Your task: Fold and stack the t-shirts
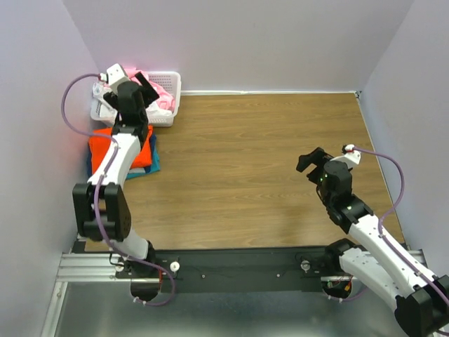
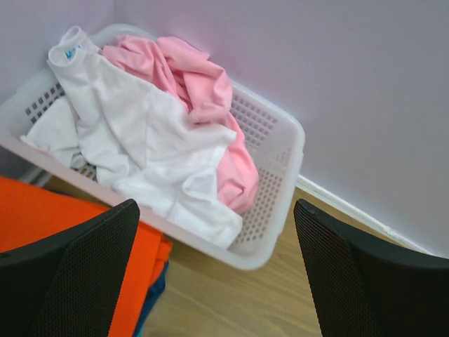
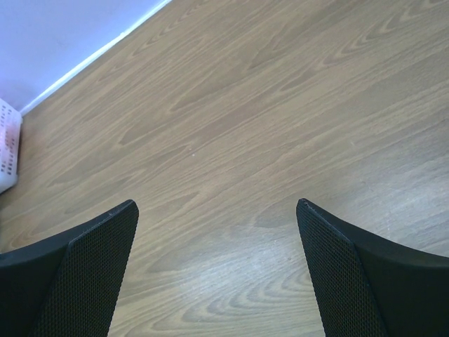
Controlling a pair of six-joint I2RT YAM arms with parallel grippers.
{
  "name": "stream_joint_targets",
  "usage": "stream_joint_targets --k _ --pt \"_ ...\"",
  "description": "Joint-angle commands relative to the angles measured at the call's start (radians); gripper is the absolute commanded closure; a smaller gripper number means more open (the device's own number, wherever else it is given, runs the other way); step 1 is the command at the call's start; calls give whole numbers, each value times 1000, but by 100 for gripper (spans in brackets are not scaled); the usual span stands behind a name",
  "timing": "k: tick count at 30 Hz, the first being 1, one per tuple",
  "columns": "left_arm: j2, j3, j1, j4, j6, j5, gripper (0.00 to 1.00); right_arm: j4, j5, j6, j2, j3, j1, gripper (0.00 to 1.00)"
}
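White t-shirt (image 2: 140,140) and pink t-shirt (image 2: 203,84) lie crumpled together in the white lattice basket (image 2: 284,140) at the far-left corner, not yet folded. The left gripper (image 2: 216,207) hovers above them, jaws wide apart and empty, probably lined up to pick one. Beside the basket, the orange t-shirt (image 1: 142,153) rests folded on the teal t-shirt (image 1: 156,163), forming the stack. The right gripper (image 3: 217,207) hangs wide open and empty over the wooden table (image 3: 245,105).

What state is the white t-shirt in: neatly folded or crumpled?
Crumpled. The white t-shirt lies bunched and creased, with uneven folds, inside the basket beside the equally rumpled pink t-shirt.
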Motion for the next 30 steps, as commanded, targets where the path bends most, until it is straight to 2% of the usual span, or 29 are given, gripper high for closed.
stream_joint_targets --k 1,4,5,17,20,25,30 --pt "165 215 73 -196 41 8 2 19 9 -12 17 7 -3 0" --pt "318 361 108 -320 47 58 2 18 23 -15 36 10 -2 0" --pt "350 439 113 -333 56 78 2 19 23 -18 39 10 -3 0" --pt "804 976 207 -453 145 192 2 19 43 -38 148 39 -2 0" --pt "866 1036 213 -447 151 198 2 21 58 -38 187 47 -2 0" --pt "903 1014 227 -367 139 249 1 21 58 -45 247 66 -2 0" --pt "956 1029 231 -359 151 246 2 21 64 -50 271 73 -2 0"
